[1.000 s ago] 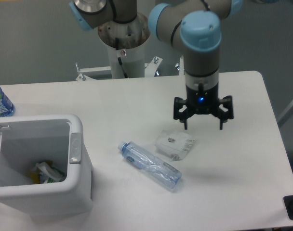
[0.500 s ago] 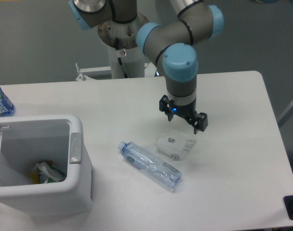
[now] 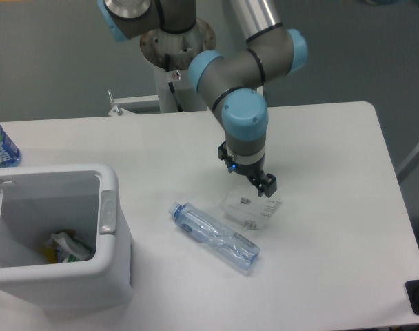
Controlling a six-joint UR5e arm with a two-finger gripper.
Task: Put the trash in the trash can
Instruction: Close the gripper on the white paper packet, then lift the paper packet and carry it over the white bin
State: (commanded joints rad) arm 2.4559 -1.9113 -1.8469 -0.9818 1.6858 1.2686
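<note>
Fixed camera: I have the gripper (image 3: 247,178) hanging just above the clear pouch (image 3: 251,208), at its 12 o'clock edge. Fingers look spread; nothing is between them. The slim blue-capped bottle (image 3: 215,237) lies flat on the table (image 3: 333,227), touching the pouch's 8 o'clock corner. The white trash can (image 3: 107,238) sits well off at 9 o'clock, scraps inside. A labelled bottle (image 3: 1,145) sits at the far left edge.

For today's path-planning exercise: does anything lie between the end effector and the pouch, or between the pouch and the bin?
Nothing visible separates the end effector from the pouch just below it. Toward the bin, the bottle lies on the table, low and slightly nearer the camera.
</note>
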